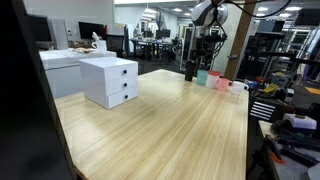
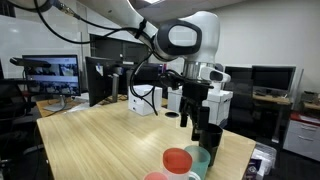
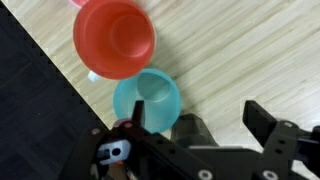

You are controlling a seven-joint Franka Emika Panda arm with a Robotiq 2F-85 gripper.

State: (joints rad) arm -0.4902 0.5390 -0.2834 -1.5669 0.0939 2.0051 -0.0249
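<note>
Open gripper (image 3: 196,112) above teal cup (image 3: 147,100), at the table's (image 1: 160,125) far end.
Fingers released and spread wide, grasping nothing; in the wrist view 1 finger (image 3: 140,118) overlaps the teal cup's rim, contact cannot be told. Teal cup upright and empty, just beside red cup (image 3: 115,38), both near the table edge. In an exterior view a white mug (image 1: 237,87) stands near these 2 cups; white drawer box (image 1: 110,80) well apart.

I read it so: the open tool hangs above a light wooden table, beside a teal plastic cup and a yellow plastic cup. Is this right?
Not quite: the wrist view shows a red plastic cup beside the teal plastic cup, not a yellow one.
</note>
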